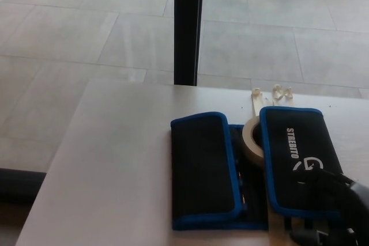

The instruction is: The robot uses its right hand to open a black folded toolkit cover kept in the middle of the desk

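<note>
Toolkit cover folded at desk middle; right hand over its near right corner.

Black toolkit cover, blue-edged, long axis running near to far on the desk; right flap lies just up-left of the right hand. Hand's finger spread: cannot tell, too dark and cropped. Tape roll sits between flaps. Left hand absent, so right is nearer.

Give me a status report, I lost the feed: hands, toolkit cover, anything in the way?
Right hand over toolkit cover's right flap, grip unclear. Left hand not in view. Both flaps folded. Tape roll wedged between flaps.
</note>
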{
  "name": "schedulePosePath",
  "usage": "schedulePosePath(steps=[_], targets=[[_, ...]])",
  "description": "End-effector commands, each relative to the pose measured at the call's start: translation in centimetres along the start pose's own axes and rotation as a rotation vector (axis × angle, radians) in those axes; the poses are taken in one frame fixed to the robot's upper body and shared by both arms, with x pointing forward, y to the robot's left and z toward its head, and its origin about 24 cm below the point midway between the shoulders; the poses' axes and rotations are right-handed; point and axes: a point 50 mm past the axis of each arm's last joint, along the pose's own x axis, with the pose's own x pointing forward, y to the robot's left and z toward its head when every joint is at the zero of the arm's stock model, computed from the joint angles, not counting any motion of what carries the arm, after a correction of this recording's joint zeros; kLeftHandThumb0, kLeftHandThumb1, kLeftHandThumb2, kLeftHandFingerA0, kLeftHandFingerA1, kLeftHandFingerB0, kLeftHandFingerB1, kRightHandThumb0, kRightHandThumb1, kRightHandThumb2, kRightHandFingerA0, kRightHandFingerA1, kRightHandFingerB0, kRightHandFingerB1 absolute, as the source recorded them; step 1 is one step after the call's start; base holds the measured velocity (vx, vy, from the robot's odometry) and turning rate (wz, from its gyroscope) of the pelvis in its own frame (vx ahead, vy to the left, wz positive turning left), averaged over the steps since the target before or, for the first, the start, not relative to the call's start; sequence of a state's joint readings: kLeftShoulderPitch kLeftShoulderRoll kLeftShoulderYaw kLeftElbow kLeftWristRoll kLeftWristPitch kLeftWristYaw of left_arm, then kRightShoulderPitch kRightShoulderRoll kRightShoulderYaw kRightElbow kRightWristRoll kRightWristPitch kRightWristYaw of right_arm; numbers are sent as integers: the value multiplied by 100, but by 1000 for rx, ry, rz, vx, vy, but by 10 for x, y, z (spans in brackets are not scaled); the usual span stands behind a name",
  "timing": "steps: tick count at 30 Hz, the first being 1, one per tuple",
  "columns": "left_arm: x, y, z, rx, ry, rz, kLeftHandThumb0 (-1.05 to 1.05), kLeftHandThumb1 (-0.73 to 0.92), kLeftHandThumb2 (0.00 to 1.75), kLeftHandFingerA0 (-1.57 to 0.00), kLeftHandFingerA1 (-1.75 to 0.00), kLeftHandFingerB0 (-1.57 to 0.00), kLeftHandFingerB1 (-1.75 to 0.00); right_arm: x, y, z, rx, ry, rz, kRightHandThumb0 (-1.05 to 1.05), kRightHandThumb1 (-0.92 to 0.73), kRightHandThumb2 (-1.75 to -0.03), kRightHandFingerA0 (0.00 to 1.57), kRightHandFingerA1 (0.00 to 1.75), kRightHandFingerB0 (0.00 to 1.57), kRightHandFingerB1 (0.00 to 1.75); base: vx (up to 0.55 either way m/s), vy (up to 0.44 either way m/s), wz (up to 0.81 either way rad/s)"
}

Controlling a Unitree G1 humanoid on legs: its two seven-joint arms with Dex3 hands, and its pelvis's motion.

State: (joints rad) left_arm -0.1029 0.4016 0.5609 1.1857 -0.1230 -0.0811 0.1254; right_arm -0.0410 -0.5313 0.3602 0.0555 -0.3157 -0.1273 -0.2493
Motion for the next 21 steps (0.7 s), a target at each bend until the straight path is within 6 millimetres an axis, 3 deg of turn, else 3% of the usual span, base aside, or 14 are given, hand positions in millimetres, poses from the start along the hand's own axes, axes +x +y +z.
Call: schedulePosePath(steps=[1, 5, 11, 13, 14, 15, 21], targets=[[3, 15, 13, -21, -63, 61, -48, 46, 54, -74, -71, -70, -52, 3, 8, 11, -625, -374, 120, -52, -57, -57, 36, 54, 41, 39, 0, 0, 0], [3, 15, 14, -20, -62, 59, -47, 47, 54, -75, -72, -69, -52, 7, 10, 16, -683, -420, 67, -49, -60, -58, 29, 53, 36, 39, 0, 0, 0], [3, 14, 14, -23, -65, 61, -45, 48, 54, -72, -70, -71, -52, 9, 24, 13, -765, -401, -64, -44, -58, -59, 5, 46, 27, 38, 0, 0, 0], [3, 14, 14, -10, -62, 64, -45, 49, 55, -74, -70, -72, -52, 10, 27, 11, -783, -383, -90, -43, -57, -58, 3, 42, 25, 37, 0, 0, 0], [3, 12, 14, -14, -63, 61, -44, 49, 55, -73, -70, -73, -53, 10, 28, 9, -798, -369, -121, -49, -50, -69, 4, 42, 24, 43, 0, 0, 0], [3, 13, 13, -22, -66, 54, -44, 49, 55, -72, -70, -73, -54, 11, 29, 9, -794, -365, -130, -40, -55, -57, 0, 41, 26, 37, 0, 0, 0], [3, 12, 14, -28, -73, 53, -46, 48, 55, -74, -73, -77, -54, 12, 34, -5, -852, -324, -169, -37, -55, -57, 0, 37, 27, 38, 0, 0, 0]])
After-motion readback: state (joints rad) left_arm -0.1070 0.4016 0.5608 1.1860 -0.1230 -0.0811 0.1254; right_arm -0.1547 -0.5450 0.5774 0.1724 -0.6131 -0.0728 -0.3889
